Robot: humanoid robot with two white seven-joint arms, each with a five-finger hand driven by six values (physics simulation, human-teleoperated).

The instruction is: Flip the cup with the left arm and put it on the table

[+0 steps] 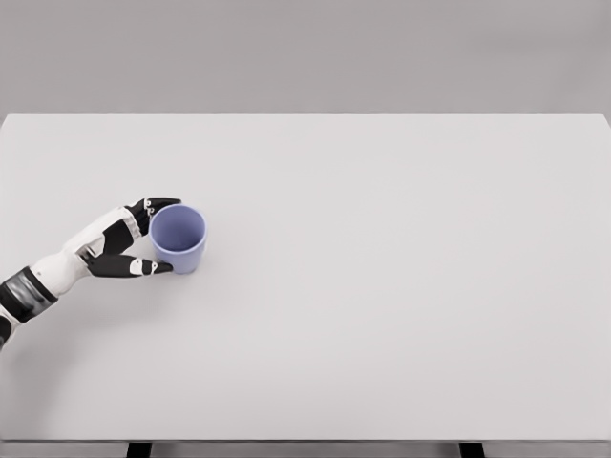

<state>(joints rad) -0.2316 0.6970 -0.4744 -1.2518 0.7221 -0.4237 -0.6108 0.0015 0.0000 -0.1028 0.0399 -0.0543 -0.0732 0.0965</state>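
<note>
The blue cup (179, 239) stands upright, mouth up, on the left part of the white surface (401, 286). The left robot hand (134, 240) holds it, fingers curled around its left side. If the hand opens unevenly, the cup could tip over

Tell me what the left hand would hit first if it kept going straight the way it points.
The left hand points rightward at the upright purple plastic cup; its fingers already flank it, so the cup comes first.
</note>
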